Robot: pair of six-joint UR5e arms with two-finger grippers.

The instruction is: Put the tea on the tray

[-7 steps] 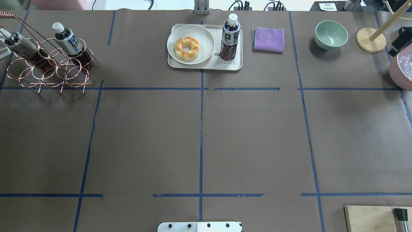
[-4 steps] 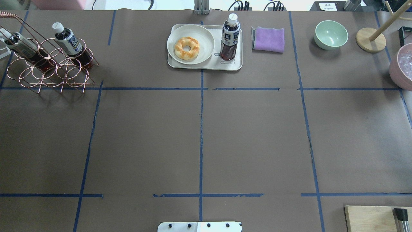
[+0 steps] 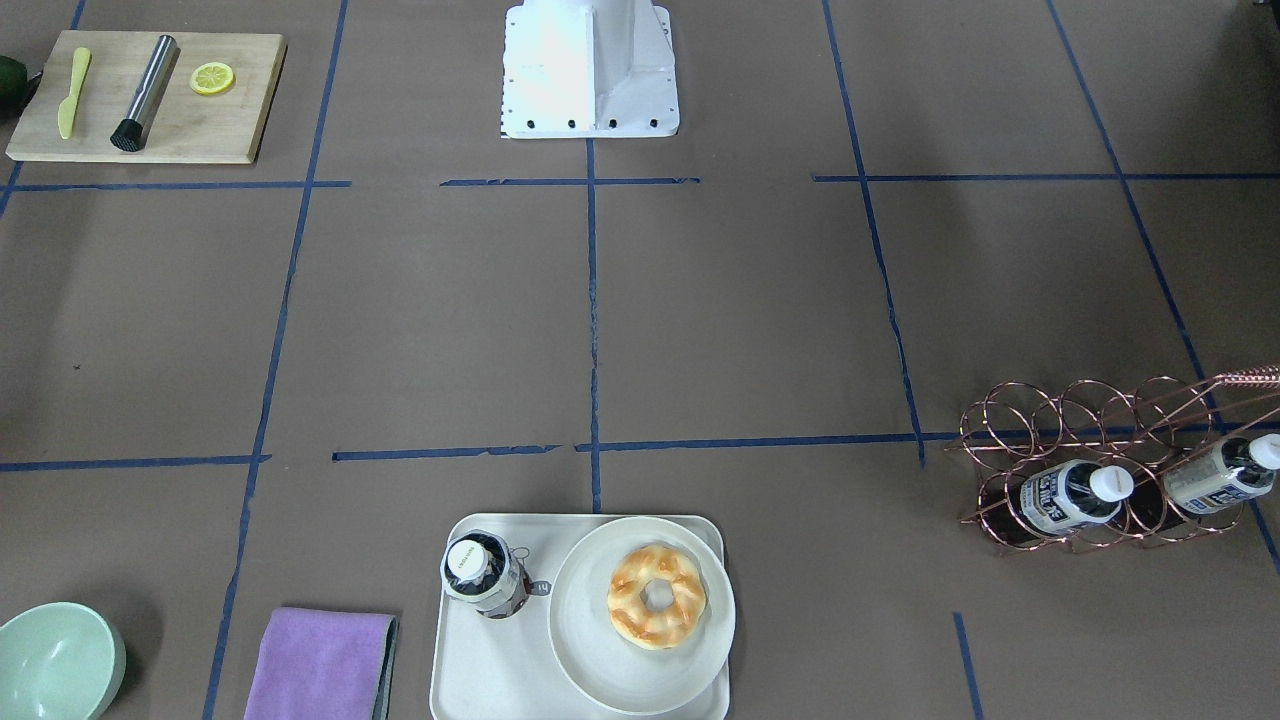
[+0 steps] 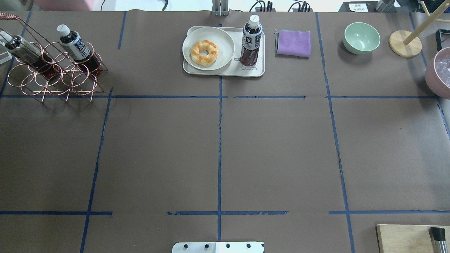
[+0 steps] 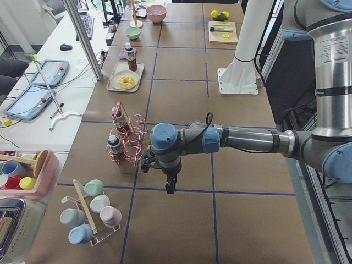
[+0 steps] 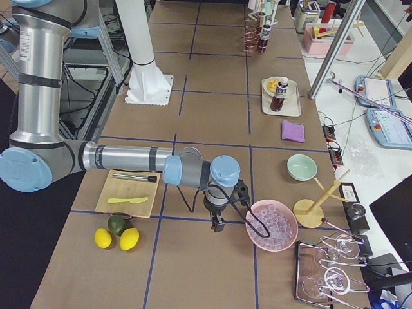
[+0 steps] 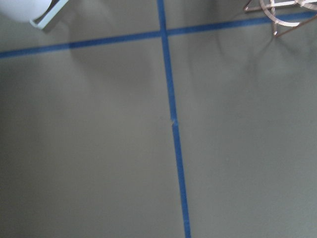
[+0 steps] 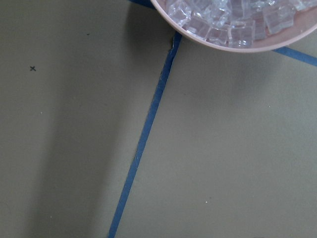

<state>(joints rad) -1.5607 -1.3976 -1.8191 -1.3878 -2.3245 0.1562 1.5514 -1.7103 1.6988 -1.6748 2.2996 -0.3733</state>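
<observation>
One tea bottle (image 4: 251, 40) stands upright on the right part of the cream tray (image 4: 261, 66), over the bear drawing. It also shows in the front-facing view (image 3: 485, 578), on the tray (image 3: 490, 665). Nothing holds it. Two more tea bottles (image 4: 75, 45) (image 4: 23, 51) lie slanted in a copper wire rack (image 4: 52, 79). My left gripper (image 5: 170, 187) shows only in the exterior left view, pointing down beside the rack; I cannot tell whether it is open. My right gripper (image 6: 217, 224) shows only in the exterior right view, beside a pink ice bowl; I cannot tell whether it is open or closed.
A round plate (image 4: 225, 38) with a doughnut (image 4: 204, 52) fills the tray's left part. A purple cloth (image 4: 293, 43), a green bowl (image 4: 361, 37) and a wooden stand (image 4: 404, 44) lie to the right. The pink ice bowl (image 4: 437, 73) is at the right edge, a cutting board (image 4: 404, 239) near right.
A dark gripper shape at the overhead view's right edge, above the pink bowl, has withdrawn out of view. The tea bottle and tray have not moved.
</observation>
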